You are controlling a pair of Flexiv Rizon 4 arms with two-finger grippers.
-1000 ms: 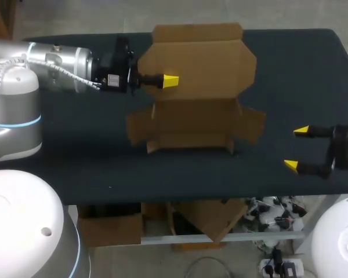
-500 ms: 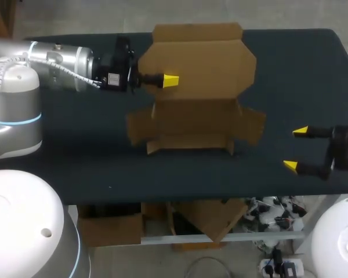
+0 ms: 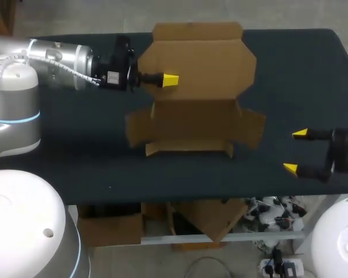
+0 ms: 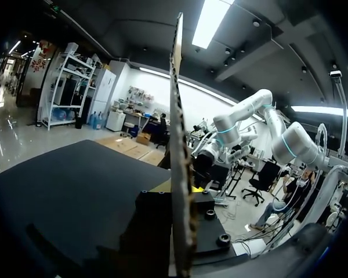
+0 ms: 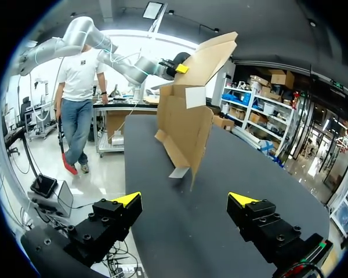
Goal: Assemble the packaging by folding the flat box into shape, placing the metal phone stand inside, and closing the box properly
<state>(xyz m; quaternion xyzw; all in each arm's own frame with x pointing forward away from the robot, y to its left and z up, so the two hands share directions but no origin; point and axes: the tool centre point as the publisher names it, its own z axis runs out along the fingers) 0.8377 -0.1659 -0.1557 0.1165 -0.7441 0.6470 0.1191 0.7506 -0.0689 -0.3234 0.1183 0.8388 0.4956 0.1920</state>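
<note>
The box (image 3: 194, 124) sits mid-table (image 3: 75, 162), half formed: its walls are partly up and its lid (image 3: 203, 61) is raised, clamped at the left edge by the left gripper (image 3: 170, 80). Right of the box, the right gripper (image 3: 294, 151) is spread and empty. No phone stand shows, so loading and closing remain. Since 1 s ago, the box's front wall has crept slightly forward.

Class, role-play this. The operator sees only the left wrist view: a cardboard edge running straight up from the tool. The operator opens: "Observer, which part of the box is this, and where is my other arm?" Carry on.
Observer: The left tool grips the left edge of the lid panel of the box, raised off the table.
Operator: And the right arm?
Observer: The right tool is open, to the box's right, clear of it.
Operator: Is the base formed?
Observer: Partly: its walls stand up, side flaps splayed outward.
</note>
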